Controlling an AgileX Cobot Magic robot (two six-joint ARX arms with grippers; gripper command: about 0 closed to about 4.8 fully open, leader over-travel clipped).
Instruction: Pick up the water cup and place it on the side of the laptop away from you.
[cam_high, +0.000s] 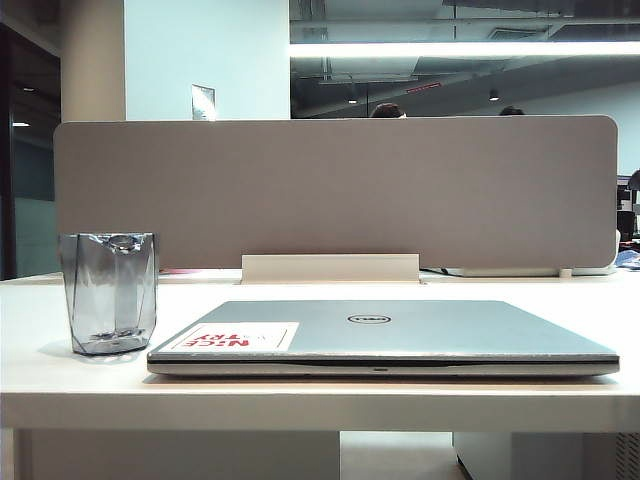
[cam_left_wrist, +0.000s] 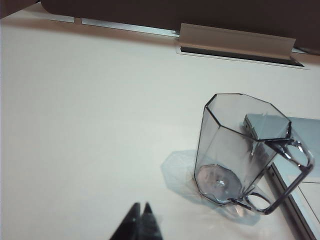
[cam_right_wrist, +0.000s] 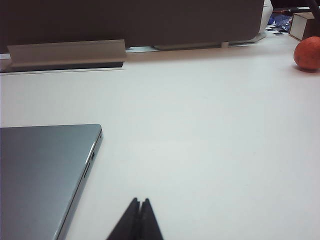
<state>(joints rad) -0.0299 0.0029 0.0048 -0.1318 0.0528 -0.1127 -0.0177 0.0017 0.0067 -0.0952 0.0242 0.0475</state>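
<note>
Water cup (cam_left_wrist: 240, 155), small clear grey-tinted plastic with faceted sides and loop handle, stands upright on the white table (cam_high: 320, 400) just beside the laptop's (cam_high: 385, 335) sticker end; nothing moved yet. Left gripper (cam_left_wrist: 140, 212) hangs near the cup, fingers pressed together, empty. Right gripper (cam_right_wrist: 141, 207), likewise closed and empty, sits off the flat silver laptop's other end; grasp, lift and placement behind the laptop all remain.
</note>
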